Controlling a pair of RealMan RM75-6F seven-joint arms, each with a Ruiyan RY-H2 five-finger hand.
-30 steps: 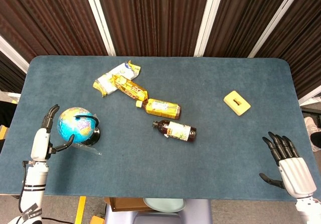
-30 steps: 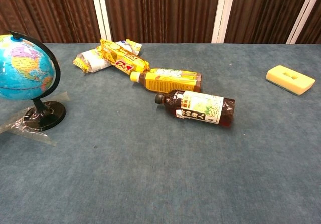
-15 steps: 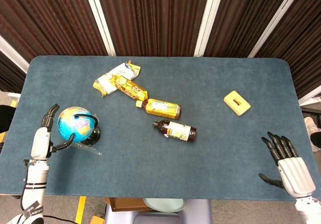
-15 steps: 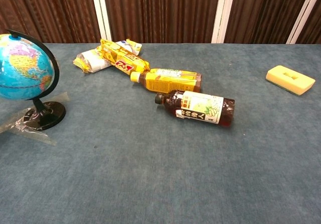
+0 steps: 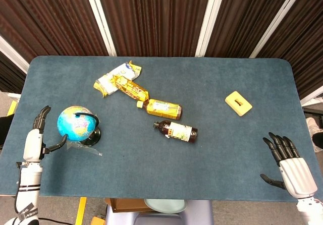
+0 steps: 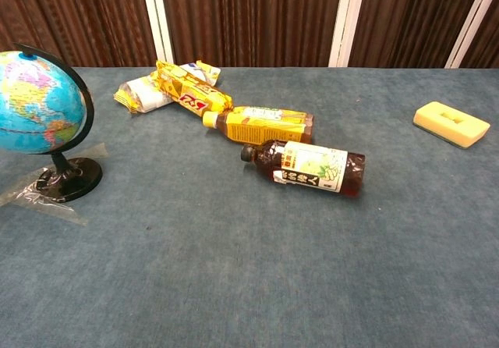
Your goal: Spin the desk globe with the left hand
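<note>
Globe (image 5: pixel 75 123) stands near the left edge of the table (image 5: pixel 212 89), toward its front corner, upright on a black base (image 6: pixel 71 179) with clear tape (image 6: pixel 39 194) over the foot. The left hand (image 5: pixel 36 140) sits just beside it at the table's left edge, fingers spread and holding nothing, thumb reaching to the edge of the sphere.

The main risk, as I judge it, is that a sideways swipe pushes the whole stand instead of turning the ball: the base is small and the tape looks loose, so a push low on the sphere or onto the black arc (image 6: pixel 81 98) could tip or slide it. A stroke that carries the fingers outward could also take the hand past the left edge and miss.

Room is tight on the globe's outer side, where the edge is close, and open on its inner side. The snack packets (image 5: pixel 118 81), yellow bottle (image 5: pixel 160 108) and dark bottle (image 5: pixel 176 130) lie close together toward the table's middle. The yellow block (image 5: pixel 238 103) sits far to the right. The right hand (image 5: pixel 288 162) rests spread and empty at the front right corner.
</note>
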